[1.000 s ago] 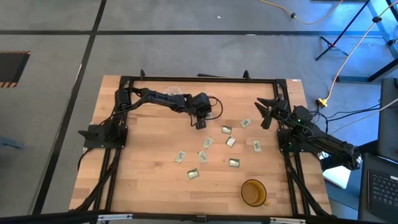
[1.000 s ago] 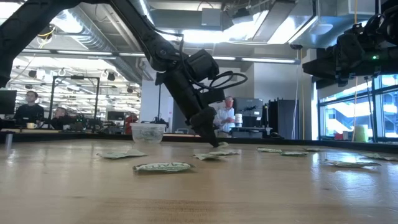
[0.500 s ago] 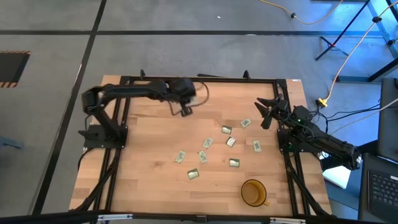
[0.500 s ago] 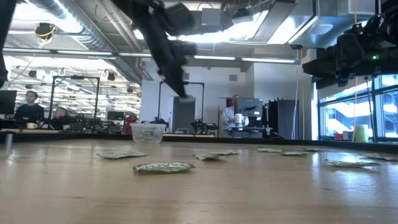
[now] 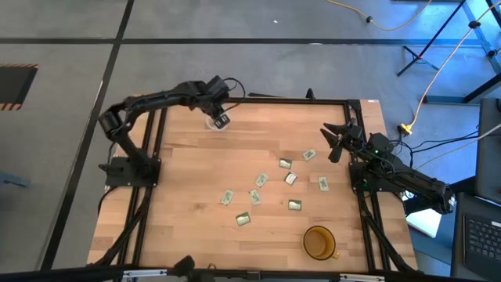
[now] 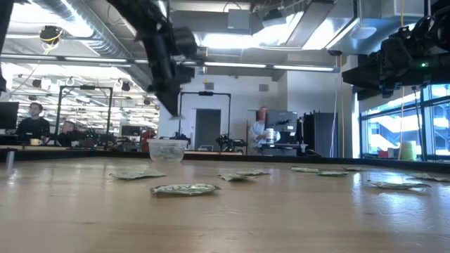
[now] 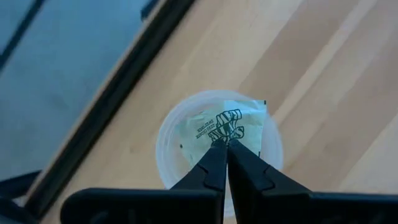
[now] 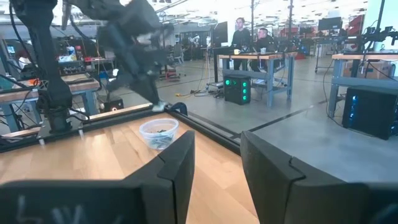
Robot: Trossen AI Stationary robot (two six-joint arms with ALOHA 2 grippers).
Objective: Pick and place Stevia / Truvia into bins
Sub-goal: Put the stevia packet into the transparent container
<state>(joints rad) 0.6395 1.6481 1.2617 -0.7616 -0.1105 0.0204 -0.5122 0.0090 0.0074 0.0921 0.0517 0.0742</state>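
My left gripper hangs over the small clear cup, the bin, at the table's far edge, shut on one green-and-white Stevia sachet. In the low view the gripper is well above the cup, which has some sachets inside. Several more sachets lie flat on the wood mid-table. My right gripper waits open at the far right, its fingers level with nothing between them. My left gripper pinches the sachet by one edge between its two fingertips, coming steeply from above. The sachet sticks out past the fingertips, lifted clear, above the cup's mouth.
An amber cup stands near the front right. A black frame rail runs along the table's far edge just behind the clear cup. People stand and sit at benches in the room beyond.
My left gripper has risen from the table's middle and swung toward the far left, ending above the clear cup. It has stayed shut and has carried one sachet up clear of the table.
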